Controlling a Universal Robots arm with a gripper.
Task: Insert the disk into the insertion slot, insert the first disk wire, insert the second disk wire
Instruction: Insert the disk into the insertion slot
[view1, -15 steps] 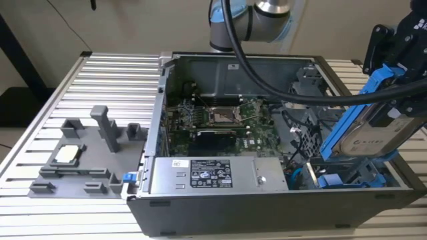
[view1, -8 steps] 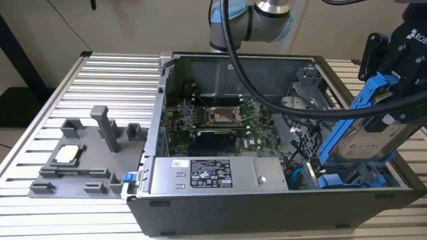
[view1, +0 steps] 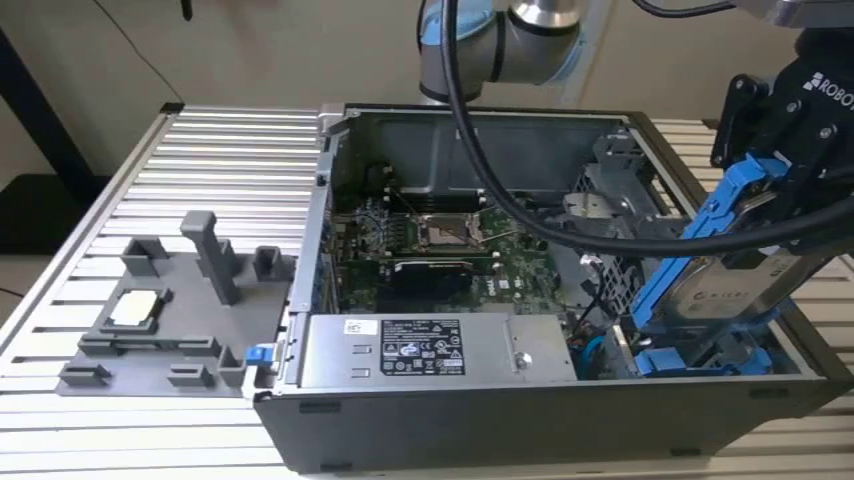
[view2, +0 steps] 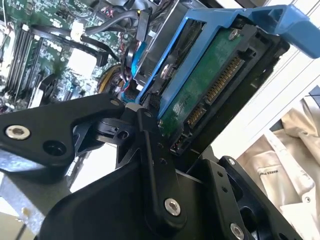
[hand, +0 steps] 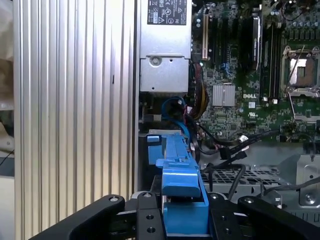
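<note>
Gripper (view1: 771, 185) is clamped on the disk (view1: 727, 290), jaws closed against its blue carrier (view1: 727, 200), at the exterior view's right. Reading across the case (view1: 534, 425) from the left: power supply (view1: 407, 350), black cable (view1: 534, 225), then the slot (view1: 694, 362) beneath the tilted disk, whose lower end sits at the slot's blue parts. Treat the disk as not yet seated. Align the carrier edges with the slot, lower without twisting, and hold the cable clear of the carrier.
</note>
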